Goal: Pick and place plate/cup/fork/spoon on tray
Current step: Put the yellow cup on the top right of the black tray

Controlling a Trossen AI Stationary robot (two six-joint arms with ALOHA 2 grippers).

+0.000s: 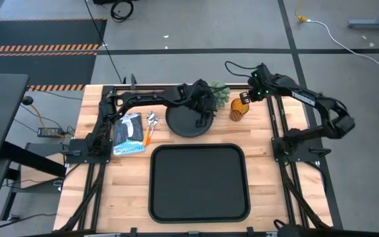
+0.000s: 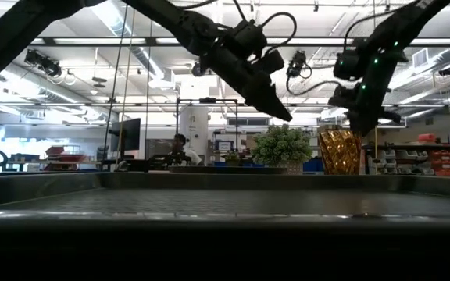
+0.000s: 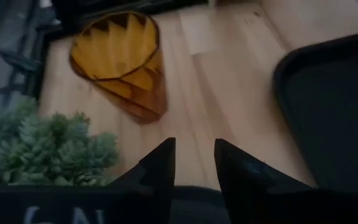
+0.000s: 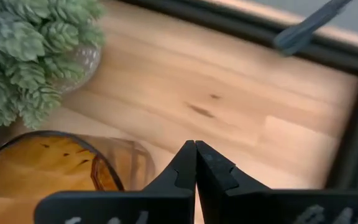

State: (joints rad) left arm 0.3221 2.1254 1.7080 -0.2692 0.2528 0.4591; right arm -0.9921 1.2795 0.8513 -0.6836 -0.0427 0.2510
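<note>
Tray [image 1: 199,209] sits bare, so nothing is placed yet; the cup step looks in hand. Cup [image 1: 239,109] stands on the bench [image 1: 268,191] at about 1 o'clock from the tray, beside the plant [image 1: 220,92]. Right gripper [image 4: 195,163] hovers at its rim, fingers pressed together, holding nothing. It needs to open and straddle the wall. Left gripper [image 3: 194,163], slightly parted and empty, hangs over the plate [image 1: 188,121].
</note>
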